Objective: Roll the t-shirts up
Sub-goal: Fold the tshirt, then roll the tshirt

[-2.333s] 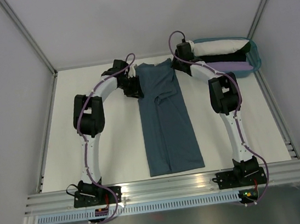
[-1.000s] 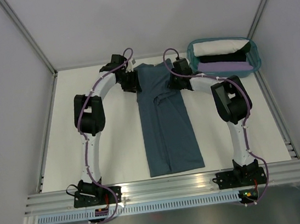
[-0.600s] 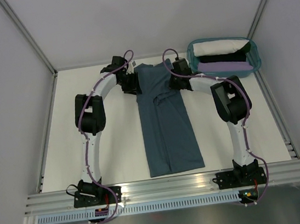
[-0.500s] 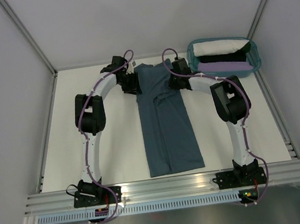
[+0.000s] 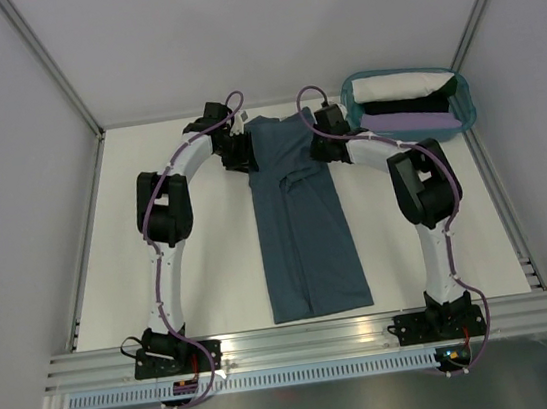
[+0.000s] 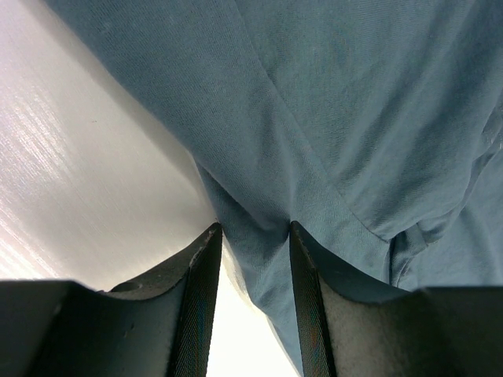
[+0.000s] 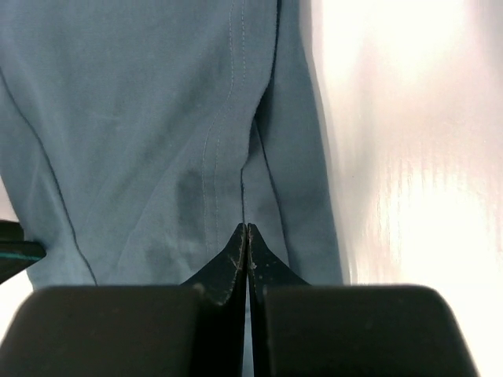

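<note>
A slate-blue t-shirt [image 5: 307, 230], folded lengthwise into a long strip, lies flat in the middle of the table with its neck end at the far side. My left gripper [image 5: 245, 155] is at the shirt's far left edge. In the left wrist view its jaws [image 6: 253, 228] stand apart, with the shirt's edge [image 6: 354, 118] between them and white table showing below. My right gripper [image 5: 319, 150] is at the shirt's far right edge. In the right wrist view its fingertips [image 7: 247, 226] are pressed together on the fabric [image 7: 141, 118], and a crease runs up from them.
A teal plastic basket [image 5: 466, 106] stands at the far right and holds folded white, black and purple cloth. The table [image 5: 212, 273] is white, with grey walls on three sides and a metal rail along the near edge.
My right gripper has moved from beside the basket to the shirt's far right edge and is moving now. My left gripper has barely moved.
</note>
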`<state>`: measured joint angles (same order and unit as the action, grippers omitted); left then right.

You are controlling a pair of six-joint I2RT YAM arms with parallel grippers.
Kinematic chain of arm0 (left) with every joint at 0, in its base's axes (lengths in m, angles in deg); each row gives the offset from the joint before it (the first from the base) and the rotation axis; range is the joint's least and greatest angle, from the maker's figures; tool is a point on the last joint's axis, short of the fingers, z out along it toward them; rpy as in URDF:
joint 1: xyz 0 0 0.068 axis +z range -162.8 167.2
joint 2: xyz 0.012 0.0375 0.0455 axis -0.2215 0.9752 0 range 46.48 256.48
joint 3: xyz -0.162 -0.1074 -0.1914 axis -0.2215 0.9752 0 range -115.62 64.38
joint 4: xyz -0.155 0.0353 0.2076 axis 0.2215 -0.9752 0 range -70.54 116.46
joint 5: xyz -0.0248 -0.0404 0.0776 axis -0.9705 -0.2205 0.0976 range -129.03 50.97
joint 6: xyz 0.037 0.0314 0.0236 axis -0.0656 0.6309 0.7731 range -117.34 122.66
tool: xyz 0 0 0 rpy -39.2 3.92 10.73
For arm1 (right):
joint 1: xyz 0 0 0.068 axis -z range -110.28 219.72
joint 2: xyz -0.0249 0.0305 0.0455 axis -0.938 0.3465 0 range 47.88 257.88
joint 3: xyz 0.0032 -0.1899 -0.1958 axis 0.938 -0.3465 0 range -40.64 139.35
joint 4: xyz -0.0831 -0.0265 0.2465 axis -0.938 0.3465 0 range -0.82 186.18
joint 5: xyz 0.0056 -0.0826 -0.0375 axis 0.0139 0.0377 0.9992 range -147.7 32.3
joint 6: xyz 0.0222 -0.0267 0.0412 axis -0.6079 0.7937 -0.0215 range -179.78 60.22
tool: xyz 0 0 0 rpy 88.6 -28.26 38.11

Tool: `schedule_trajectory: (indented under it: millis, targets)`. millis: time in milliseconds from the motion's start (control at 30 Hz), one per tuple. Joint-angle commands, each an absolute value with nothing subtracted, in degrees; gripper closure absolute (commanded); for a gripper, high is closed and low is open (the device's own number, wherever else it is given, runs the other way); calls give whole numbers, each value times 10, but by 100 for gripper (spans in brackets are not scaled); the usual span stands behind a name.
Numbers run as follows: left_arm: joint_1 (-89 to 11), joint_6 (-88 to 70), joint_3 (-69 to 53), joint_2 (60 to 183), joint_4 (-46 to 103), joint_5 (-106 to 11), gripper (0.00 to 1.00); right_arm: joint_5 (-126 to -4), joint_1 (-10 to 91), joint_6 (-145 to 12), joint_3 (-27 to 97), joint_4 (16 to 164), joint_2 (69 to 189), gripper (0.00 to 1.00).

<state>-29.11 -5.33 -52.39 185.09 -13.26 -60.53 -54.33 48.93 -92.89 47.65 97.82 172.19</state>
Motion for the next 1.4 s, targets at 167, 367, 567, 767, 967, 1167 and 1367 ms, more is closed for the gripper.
schedule_trajectory:
  millis: [167,367,567,767,967,1167,1367]
  targets:
    - [-293,-15,-522,1791,-131,-608,53,-469,490,-905,450,1058,1621,76]
    - [-310,60,-445,1681,-137,-632,52,-447,488,-907,321,1188,1460,54]
    - [-407,213,-235,1474,-158,-636,49,-462,448,-948,152,1311,1256,54]
    - [-626,309,22,1262,-184,-556,48,-506,349,-1056,40,1394,1055,54]
    - [-743,282,137,1210,-249,-483,43,-572,330,-1135,-79,1384,918,61]
    - [-774,403,144,1152,-236,-462,39,-574,322,-1086,-62,1343,851,60]
    - [-849,493,211,1114,-108,-519,37,-533,322,-952,39,1327,912,56]
